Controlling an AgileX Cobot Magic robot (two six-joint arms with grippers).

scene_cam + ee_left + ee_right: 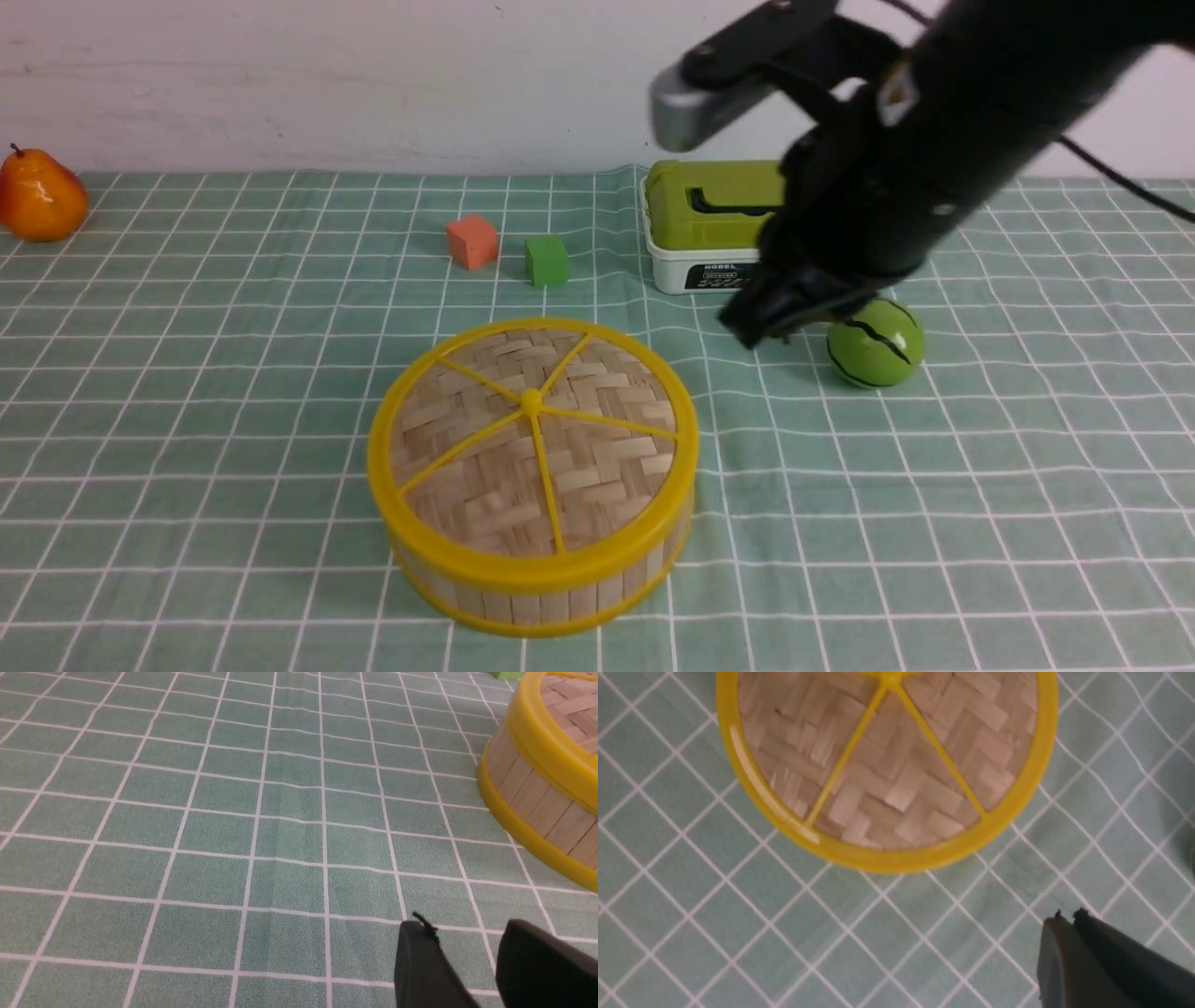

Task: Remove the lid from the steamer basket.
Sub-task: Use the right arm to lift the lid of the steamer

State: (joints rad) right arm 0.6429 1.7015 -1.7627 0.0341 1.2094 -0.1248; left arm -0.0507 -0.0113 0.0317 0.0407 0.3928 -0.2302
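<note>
The lid (532, 439), woven bamboo with a yellow rim, yellow spokes and a centre knob, sits flat on the steamer basket (551, 593) in the middle of the checked cloth. In the right wrist view the lid (887, 765) lies beyond the fingertips. My right gripper (752, 331) hangs shut and empty above the cloth, to the right of and behind the basket, apart from it; its tips (1066, 915) are pressed together. My left gripper (460, 931) stands open over bare cloth, with the steamer basket's wall (537, 802) off to one side. The left arm is out of the front view.
A white box with a green lid (714, 224) stands behind the right gripper, and a green ball (876, 343) lies just beside it. An orange cube (471, 241) and a green cube (546, 259) sit behind the basket. A pear (39, 194) is at the far left.
</note>
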